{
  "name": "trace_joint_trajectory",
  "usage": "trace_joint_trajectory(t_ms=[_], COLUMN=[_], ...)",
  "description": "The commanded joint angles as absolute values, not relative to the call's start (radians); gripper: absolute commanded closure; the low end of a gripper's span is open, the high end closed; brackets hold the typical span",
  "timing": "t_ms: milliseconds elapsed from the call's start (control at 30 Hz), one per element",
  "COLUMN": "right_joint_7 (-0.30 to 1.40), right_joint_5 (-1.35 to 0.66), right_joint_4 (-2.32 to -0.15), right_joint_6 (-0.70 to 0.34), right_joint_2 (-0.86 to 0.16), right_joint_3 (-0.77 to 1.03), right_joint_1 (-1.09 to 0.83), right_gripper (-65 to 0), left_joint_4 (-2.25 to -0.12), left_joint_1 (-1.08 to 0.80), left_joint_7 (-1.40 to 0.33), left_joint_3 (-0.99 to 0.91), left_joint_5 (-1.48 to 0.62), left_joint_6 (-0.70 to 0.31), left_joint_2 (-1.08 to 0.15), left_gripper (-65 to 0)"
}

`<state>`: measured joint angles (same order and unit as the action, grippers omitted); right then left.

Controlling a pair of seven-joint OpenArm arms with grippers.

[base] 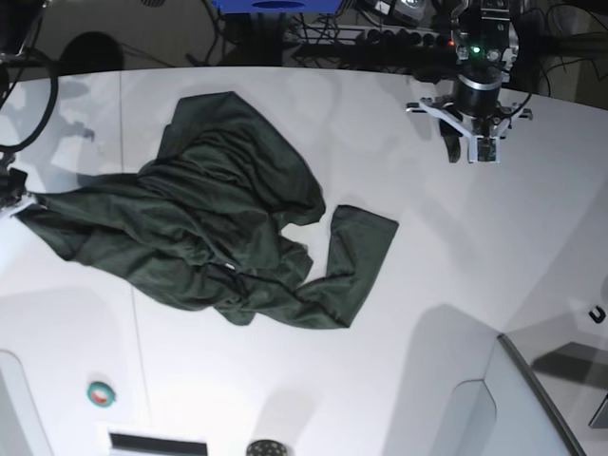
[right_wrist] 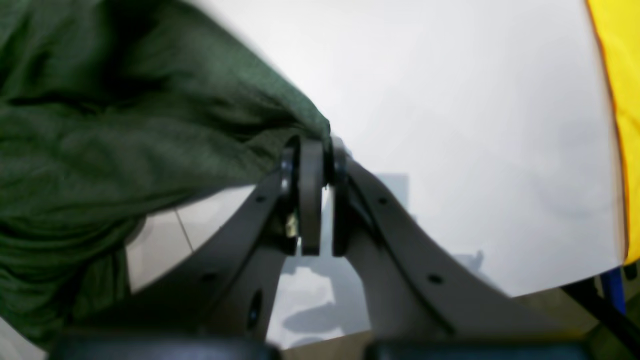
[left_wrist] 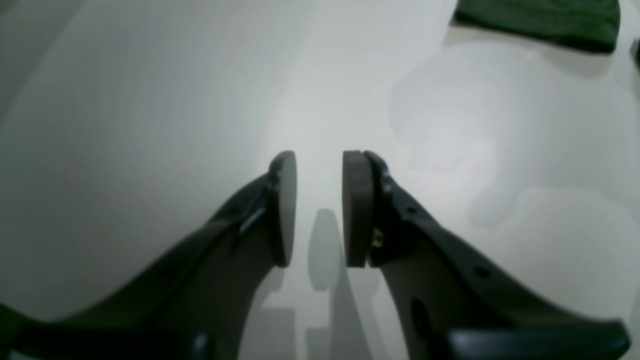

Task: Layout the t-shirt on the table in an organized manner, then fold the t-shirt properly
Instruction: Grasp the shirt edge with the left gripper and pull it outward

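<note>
Two arms are yours here, and only one has hold of anything. Your right gripper [right_wrist: 316, 150] has its pads pressed together on a pinch of the t-shirt [base: 218, 237]; in the right wrist view the green cloth bunches up at the fingertips and drapes away to the left of them. In the base view that gripper sits at the far left edge of the table [base: 456, 266], almost out of the picture, with one end of the shirt drawn out toward it.

Your left gripper [left_wrist: 319, 165] hangs over bare tabletop with nothing between its pads [left_wrist: 357, 210], which stand slightly apart with a narrow gap. In its wrist view you see only a corner of the shirt, at the top right, well apart from the fingertips. In the base view this arm is near the far right side of the table, away from the cloth.

The shirt itself lies crumpled and wrinkled across the left and middle of the table, not spread flat. One sleeve-like flap sticks out toward the middle on the right side of the heap.

A yellow object [right_wrist: 615, 100] shows at the right edge of the right wrist view, beyond the table edge.
</note>
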<state>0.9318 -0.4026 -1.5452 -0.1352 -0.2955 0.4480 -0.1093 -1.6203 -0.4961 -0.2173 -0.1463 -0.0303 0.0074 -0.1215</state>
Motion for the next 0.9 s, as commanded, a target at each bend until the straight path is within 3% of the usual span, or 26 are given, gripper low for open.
trace_joint_trajectory(t_ms=[0,100,233,267,367,467,600,867], right_joint_7=[0.898,0.885,0.885,0.883,0.875,0.881,0.875,0.875], right_joint_5=[-0.407,-0.407,-0.407,-0.407,-0.407,-0.407,-0.407,-0.409], right_joint_4=[-1.541,-1.52,-1.54,-1.554,-1.618,-1.667,-1.627,-1.6], right_joint_6=[-0.136,-0.136,-0.136,-0.136,-0.136,-0.136,-0.136,-0.136], right_joint_2=[-0.314,-0.315,-0.315,-0.315,-0.315,-0.314,-0.32,-0.314], right_joint_3=[0.45,0.449,0.449,0.449,0.447,0.432,0.357,0.236], right_joint_1=[-0.094,-0.088,-0.096,-0.099,-0.116,-0.114,-0.071,-0.062], right_gripper=[-1.2,-4.7,-27.3,-29.0,-29.0,-29.0,-29.0,-29.0], left_joint_4=[-1.636,-1.632,-1.6,-1.587,-1.557,-1.515,-1.448,-1.181], left_joint_1=[-0.49,-0.456,-0.395,-0.378,-0.318,-0.266,-0.211,-0.133], left_joint_7=[-0.194,-0.194,-0.196,-0.196,-0.196,-0.194,-0.194,-0.196], left_joint_3=[-0.114,-0.016,0.113,0.145,0.226,0.28,0.343,0.392], left_joint_5=[-0.027,-0.025,-0.027,-0.033,-0.035,-0.035,-0.025,-0.025], left_joint_6=[0.005,0.005,0.005,0.005,0.005,0.005,0.005,0.01], left_joint_2=[-0.122,-0.124,-0.12,-0.12,-0.108,-0.062,0.004,0.021], left_gripper=[-15.8,-15.8,-15.8,-15.8,-14.0,-0.7,0.0,0.0])
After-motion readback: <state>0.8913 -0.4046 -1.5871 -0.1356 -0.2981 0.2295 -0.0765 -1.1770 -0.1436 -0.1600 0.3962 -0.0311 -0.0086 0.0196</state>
